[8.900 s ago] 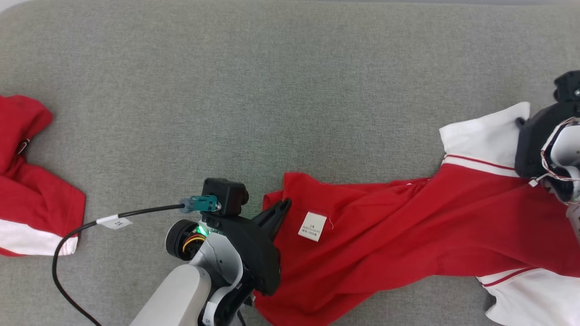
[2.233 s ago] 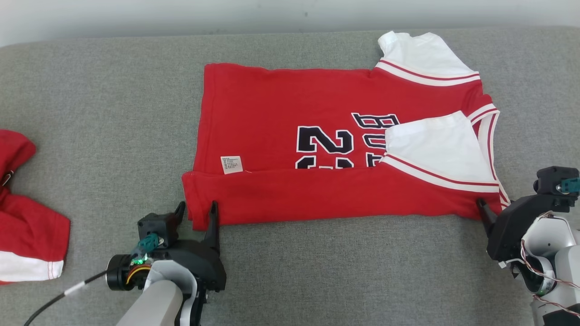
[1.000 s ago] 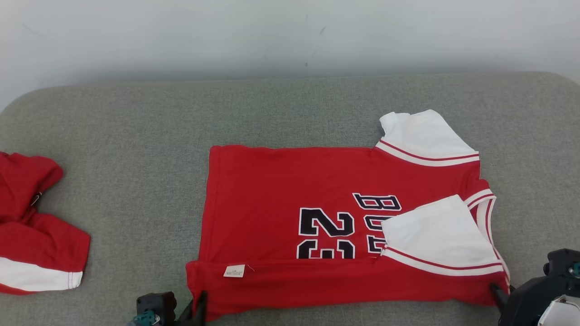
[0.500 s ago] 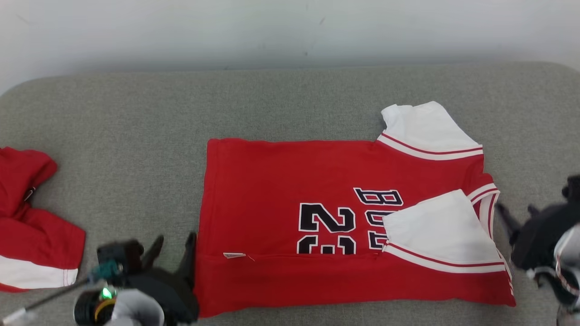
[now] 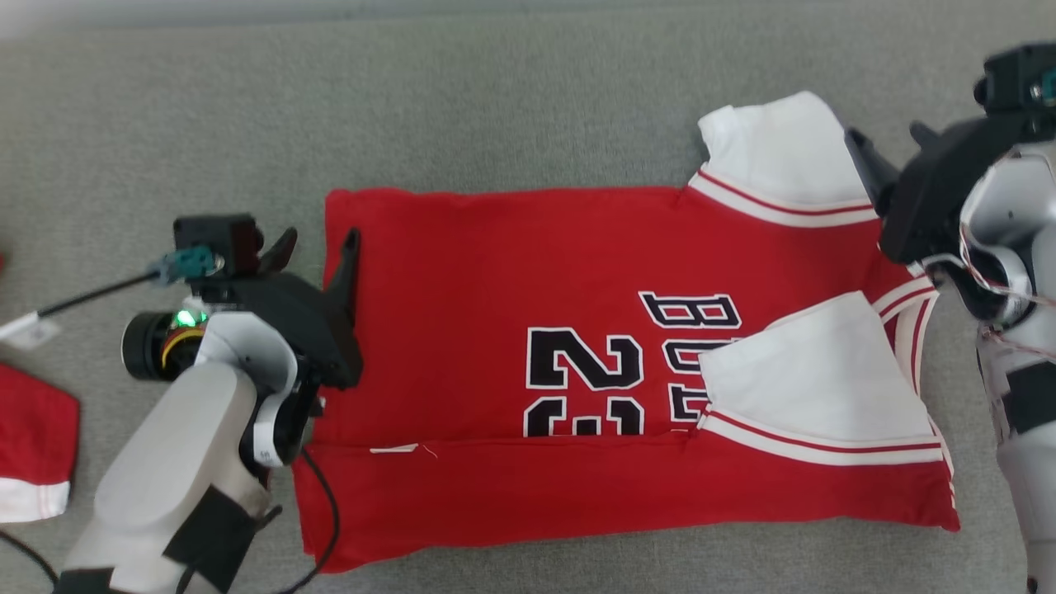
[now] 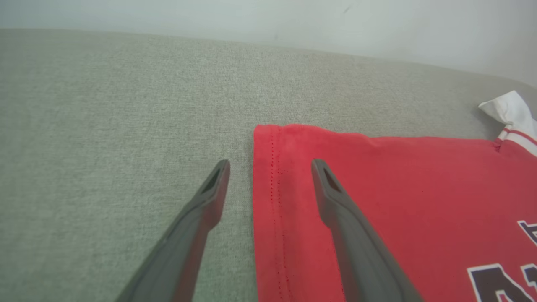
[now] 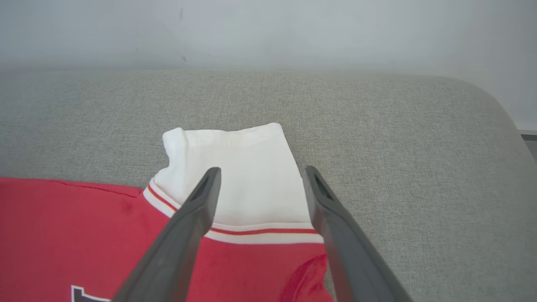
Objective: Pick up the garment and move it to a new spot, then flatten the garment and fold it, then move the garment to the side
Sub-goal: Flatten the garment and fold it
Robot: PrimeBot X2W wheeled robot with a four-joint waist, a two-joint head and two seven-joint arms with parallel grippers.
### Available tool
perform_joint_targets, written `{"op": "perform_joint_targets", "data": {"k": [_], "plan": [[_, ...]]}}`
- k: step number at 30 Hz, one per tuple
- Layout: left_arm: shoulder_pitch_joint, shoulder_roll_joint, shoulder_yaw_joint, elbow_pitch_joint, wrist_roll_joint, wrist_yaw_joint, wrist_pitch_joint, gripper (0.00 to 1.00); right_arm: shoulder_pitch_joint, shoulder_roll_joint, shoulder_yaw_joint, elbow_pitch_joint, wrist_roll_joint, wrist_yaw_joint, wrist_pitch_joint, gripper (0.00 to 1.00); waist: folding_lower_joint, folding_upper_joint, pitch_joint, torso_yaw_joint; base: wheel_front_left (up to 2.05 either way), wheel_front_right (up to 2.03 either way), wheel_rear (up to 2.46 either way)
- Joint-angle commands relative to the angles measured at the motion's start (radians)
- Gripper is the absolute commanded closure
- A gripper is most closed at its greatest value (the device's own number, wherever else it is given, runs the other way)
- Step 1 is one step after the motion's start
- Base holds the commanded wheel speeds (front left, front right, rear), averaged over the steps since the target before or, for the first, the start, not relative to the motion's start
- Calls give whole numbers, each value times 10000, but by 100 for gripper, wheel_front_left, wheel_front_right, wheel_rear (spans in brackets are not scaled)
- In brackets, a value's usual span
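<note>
The red jersey lies partly folded on the grey fabric tabletop. The left gripper straddles its hem and the right gripper is over its white sleeve. Both sets of fingers are spread apart, holding nothing.

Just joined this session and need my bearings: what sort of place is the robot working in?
Probably an indoor garment-folding test setup: a grey fabric-covered padded surface against a plain pale wall, a red-and-white jersey partly folded on it, and another red garment lying off to the left.
</note>
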Motion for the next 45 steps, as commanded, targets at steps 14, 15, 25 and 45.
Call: {"op": "perform_joint_targets", "data": {"k": [14, 15, 25, 45], "plan": [[-2187, -85, -597, 2161, 342, -627, 1226, 0, -2462, -536, 2212, 2089, 717, -24, -1081, 0, -4, -2, 1814, -223, 0, 0, 0], [-2204, -115, -655, 2199, 272, -730, 1411, 0, -2557, -577, 2277, 2188, 761, -24, -1106, 0, -4, -2, 1836, -209, 0, 0, 0], [-2465, 191, -1404, 2219, -44, -1427, 4043, 1, -3367, -866, 2956, 2842, 817, -24, -1075, 0, -4, -2, 2007, -163, 0, 0, 0], [-2891, 576, -1581, 698, -998, -1423, 7212, 100, -4867, -1195, 3349, 4742, 670, -24, -971, 0, -4, -2, 2623, 233, 0, 0, 0]]}}
